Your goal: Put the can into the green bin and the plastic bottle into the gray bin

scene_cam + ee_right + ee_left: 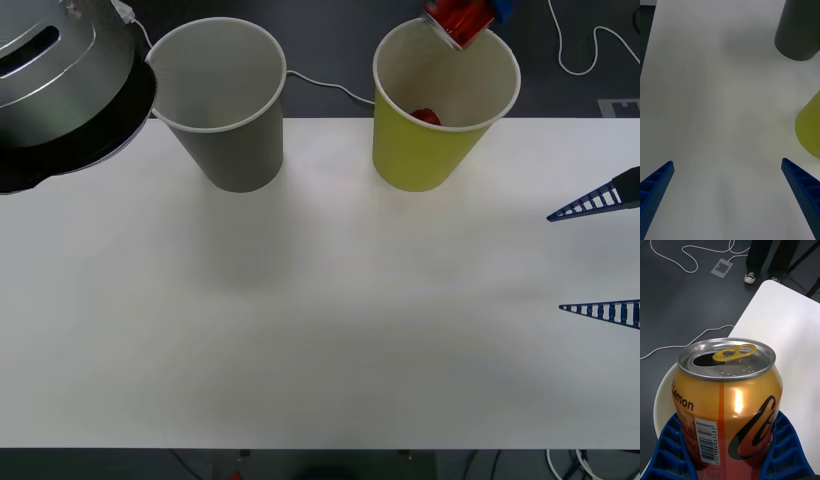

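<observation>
The can (458,20), red with a gold top and pull-tab, hangs tilted over the mouth of the green bin (425,150). My left gripper (470,14) is shut on it. In the left wrist view the can (730,390) sits between the blue fingers (670,450), with the bin's white rim (658,405) below it. Something red (427,117) lies inside the green bin. The gray bin (225,110) stands upright to its left. My right gripper (600,255) hovers open at the table's right edge, holding nothing. The plastic bottle is out of view.
The white table (320,330) stretches bare in front of both bins. The left arm's silver housing (60,80) looms over the back left corner. White cables (590,50) run across the dark floor behind. The right wrist view shows the gray bin (797,30) and green bin (810,127).
</observation>
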`<control>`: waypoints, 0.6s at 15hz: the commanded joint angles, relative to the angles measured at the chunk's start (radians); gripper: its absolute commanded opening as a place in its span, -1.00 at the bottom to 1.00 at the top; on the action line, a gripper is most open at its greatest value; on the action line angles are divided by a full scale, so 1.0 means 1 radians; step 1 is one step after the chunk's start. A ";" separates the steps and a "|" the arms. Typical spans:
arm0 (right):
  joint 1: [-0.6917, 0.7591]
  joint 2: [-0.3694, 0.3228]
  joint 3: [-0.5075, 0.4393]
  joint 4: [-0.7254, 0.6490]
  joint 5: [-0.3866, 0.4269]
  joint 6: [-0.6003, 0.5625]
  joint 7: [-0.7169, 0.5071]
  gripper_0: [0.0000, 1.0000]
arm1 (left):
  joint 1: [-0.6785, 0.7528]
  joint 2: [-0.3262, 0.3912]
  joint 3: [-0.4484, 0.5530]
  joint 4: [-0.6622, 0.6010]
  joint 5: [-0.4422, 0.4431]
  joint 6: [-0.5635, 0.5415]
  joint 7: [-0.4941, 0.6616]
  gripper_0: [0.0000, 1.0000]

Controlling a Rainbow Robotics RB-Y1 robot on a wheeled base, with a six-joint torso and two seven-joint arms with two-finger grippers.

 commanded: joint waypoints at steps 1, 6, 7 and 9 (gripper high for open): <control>0.000 0.000 0.000 0.000 0.000 0.000 0.000 1.00 | 0.000 0.000 0.000 0.001 0.009 0.000 -0.001 -0.57; 0.000 0.000 0.000 0.000 0.000 0.000 0.000 1.00 | 0.000 0.003 0.000 0.017 0.028 0.000 -0.003 1.00; 0.000 0.000 0.000 0.000 0.000 0.000 0.000 1.00 | 0.000 0.007 0.000 0.018 0.029 -0.001 -0.003 1.00; 0.000 0.000 0.000 0.000 0.000 0.000 0.000 1.00 | 0.000 0.024 0.009 0.017 0.038 -0.027 -0.003 1.00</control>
